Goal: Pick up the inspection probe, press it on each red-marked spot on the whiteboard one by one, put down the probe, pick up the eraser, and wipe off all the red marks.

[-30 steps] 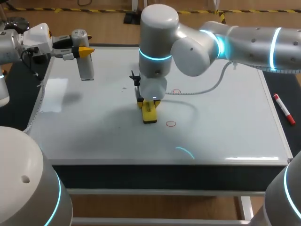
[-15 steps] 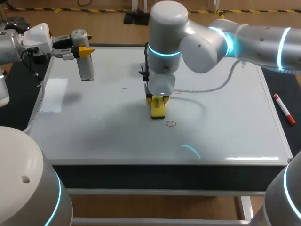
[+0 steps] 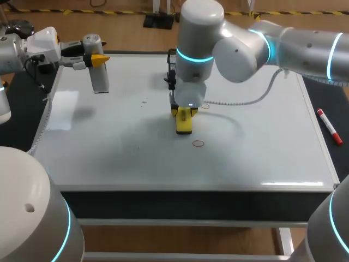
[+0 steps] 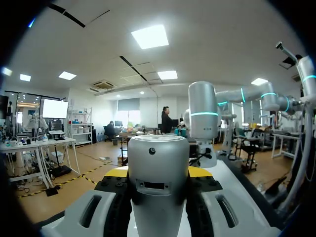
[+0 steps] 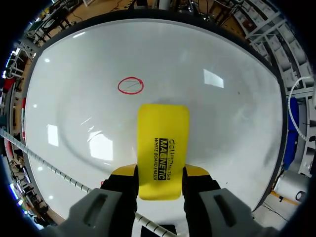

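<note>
My right gripper (image 3: 184, 113) is shut on a yellow eraser (image 3: 184, 122), which is pressed flat on the whiteboard (image 3: 109, 147) near its middle. One red circle (image 3: 198, 143) lies just in front of and to the right of the eraser, and a second red mark (image 3: 205, 106) shows beside the right wrist. In the right wrist view the eraser (image 5: 163, 148) sits between the fingers of my right gripper (image 5: 161, 173), with a red circle (image 5: 131, 86) just ahead of it. My left gripper (image 3: 92, 59) holds the grey inspection probe (image 3: 98, 76) upright at the board's back left. The probe (image 4: 158, 182) fills my left gripper (image 4: 159, 173).
A red marker (image 3: 329, 126) lies off the board's right edge. A white ribbed cable (image 3: 240, 101) trails across the board behind the right wrist. The same cable (image 5: 49, 163) passes beside the right gripper.
My right arm has slid the eraser to the right and toward the back of the board. The left arm and probe have stayed still.
</note>
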